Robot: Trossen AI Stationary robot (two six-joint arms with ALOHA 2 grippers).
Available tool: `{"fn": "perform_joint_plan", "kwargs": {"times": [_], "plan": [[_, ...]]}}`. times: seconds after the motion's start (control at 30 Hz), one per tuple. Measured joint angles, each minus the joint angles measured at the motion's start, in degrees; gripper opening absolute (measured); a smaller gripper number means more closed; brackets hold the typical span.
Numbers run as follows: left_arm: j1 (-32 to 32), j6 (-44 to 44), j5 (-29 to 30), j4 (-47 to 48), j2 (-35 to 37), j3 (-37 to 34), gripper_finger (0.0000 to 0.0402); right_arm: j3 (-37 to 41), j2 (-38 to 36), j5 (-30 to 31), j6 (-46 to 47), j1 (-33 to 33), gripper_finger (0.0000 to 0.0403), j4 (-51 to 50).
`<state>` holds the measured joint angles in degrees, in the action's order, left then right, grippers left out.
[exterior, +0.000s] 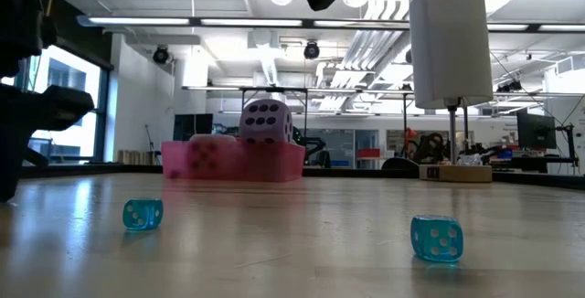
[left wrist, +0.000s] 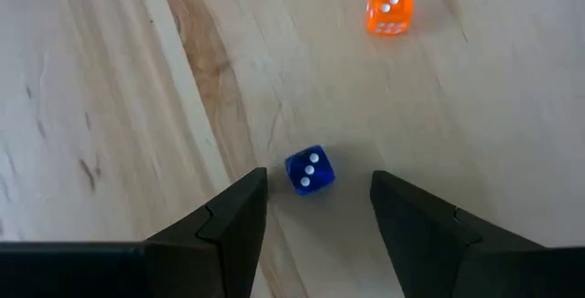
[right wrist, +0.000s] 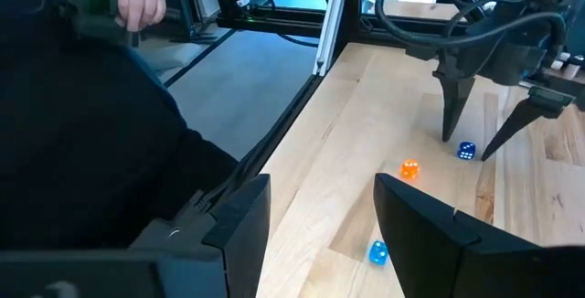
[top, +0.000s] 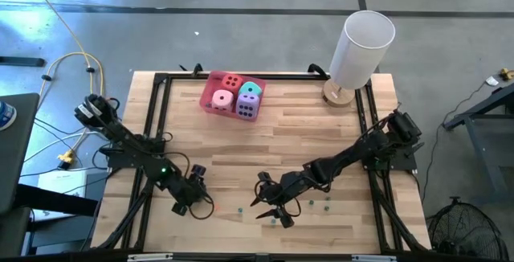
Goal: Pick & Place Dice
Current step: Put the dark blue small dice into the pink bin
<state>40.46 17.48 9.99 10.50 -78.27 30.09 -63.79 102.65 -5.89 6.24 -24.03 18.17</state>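
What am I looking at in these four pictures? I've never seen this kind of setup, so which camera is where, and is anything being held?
It is a two-armed robot at a wooden table. One picture looks straight down, one looks level across the tabletop, and one sits on each arm's wrist. At the table's far side a pink tray holds four big soft dice, beside a white cylinder on a round base. Small dice lie scattered near the front. The left gripper hangs open over a blue die, one finger on each side, not gripping it; an orange die lies beyond. The right gripper waits nearby, open and empty. A person's hand shows beyond the table.
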Motion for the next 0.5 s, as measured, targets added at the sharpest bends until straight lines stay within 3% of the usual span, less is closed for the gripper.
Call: {"fn": "perform_joint_plan", "kwargs": {"times": [0.5], "plan": [[-1.59,-1.16,-3.27,-1.24,-1.30,0.00,0.0193,0.00,0.00,1.92,0.17,-1.11,0.0188,0.07]]}}
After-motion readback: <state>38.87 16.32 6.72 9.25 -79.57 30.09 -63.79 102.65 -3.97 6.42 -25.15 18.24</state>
